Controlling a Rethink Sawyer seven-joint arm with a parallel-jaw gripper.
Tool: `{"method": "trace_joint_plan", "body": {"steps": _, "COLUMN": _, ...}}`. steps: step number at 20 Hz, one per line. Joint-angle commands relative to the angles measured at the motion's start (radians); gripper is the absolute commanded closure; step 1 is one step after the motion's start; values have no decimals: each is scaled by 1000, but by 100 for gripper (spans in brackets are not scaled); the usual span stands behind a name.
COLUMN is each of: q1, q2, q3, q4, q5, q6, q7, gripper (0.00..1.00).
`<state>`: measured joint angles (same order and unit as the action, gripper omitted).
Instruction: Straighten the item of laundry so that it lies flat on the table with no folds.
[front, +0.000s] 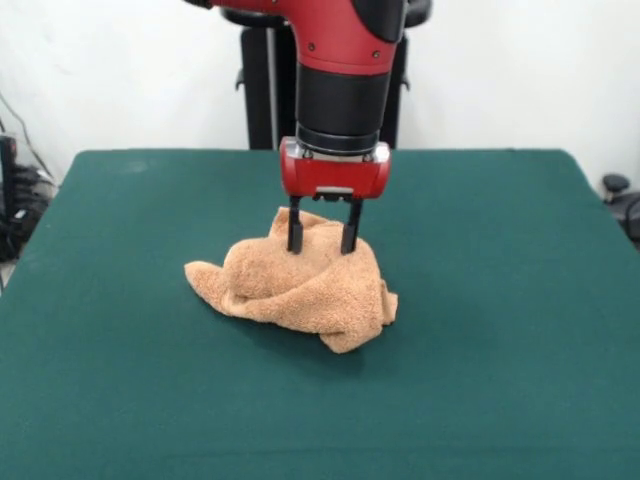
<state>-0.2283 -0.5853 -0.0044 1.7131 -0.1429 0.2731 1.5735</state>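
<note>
The orange-tan towel (300, 288) lies crumpled in a heap near the middle of the dark green table (500, 320), with folds and a corner sticking out to the left. My gripper (322, 243) hangs straight down from the red and black arm over the top of the heap. Its two black fingers (295, 232) stand apart, with the tips touching or just sunk into the towel's upper fold. A ridge of towel shows between them. The gripper is open.
The robot's black pedestal (265, 90) stands behind the table's far edge. Cables and dark equipment (20, 200) sit off the table's left side. A small black object (615, 185) is off the right side.
</note>
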Motion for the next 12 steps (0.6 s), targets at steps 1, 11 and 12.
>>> {"method": "trace_joint_plan", "body": {"steps": 1, "q1": 27, "q2": 63, "q3": 89, "q4": 43, "q5": -25, "q6": -21, "q7": 113, "gripper": 0}}
{"method": "trace_joint_plan", "body": {"steps": 11, "q1": 45, "q2": 195, "q3": 61, "q4": -17, "q5": -47, "q6": -102, "q7": 119, "gripper": 0}}
{"method": "trace_joint_plan", "body": {"steps": 12, "q1": 50, "q2": 198, "q3": 54, "q4": -21, "q5": -48, "q6": -113, "q7": 122, "gripper": 0}}
